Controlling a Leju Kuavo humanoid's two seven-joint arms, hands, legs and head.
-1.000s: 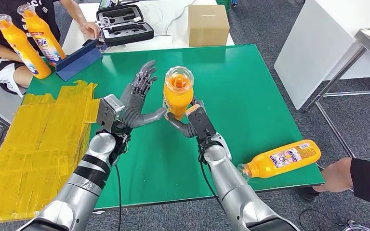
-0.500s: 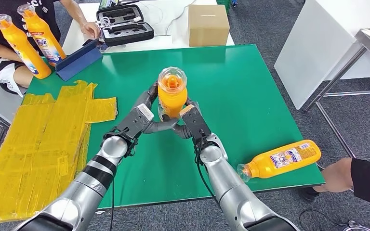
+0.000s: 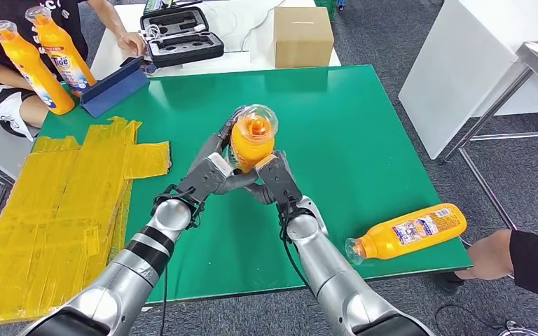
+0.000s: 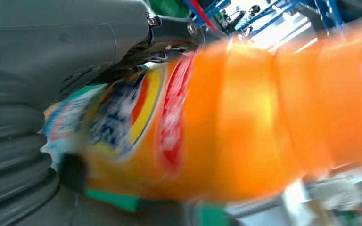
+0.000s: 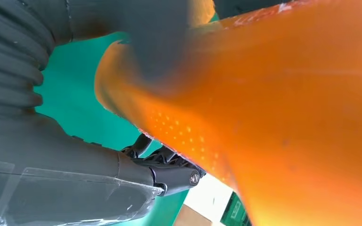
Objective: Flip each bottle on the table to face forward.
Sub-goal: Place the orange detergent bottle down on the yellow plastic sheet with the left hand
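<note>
While upright, bottle [image 3: 251,142] btwn robot hands (both gripping).

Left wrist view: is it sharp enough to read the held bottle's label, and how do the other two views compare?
Left wrist view: the orange plastic detergent bottle is smeared by motion blur, its label unreadable. Right wrist view: the bottle sits too close, soft, no label showing. Head view: evenly lit and sharp; left hand and right hand clasp the bottle over the green table.
</note>
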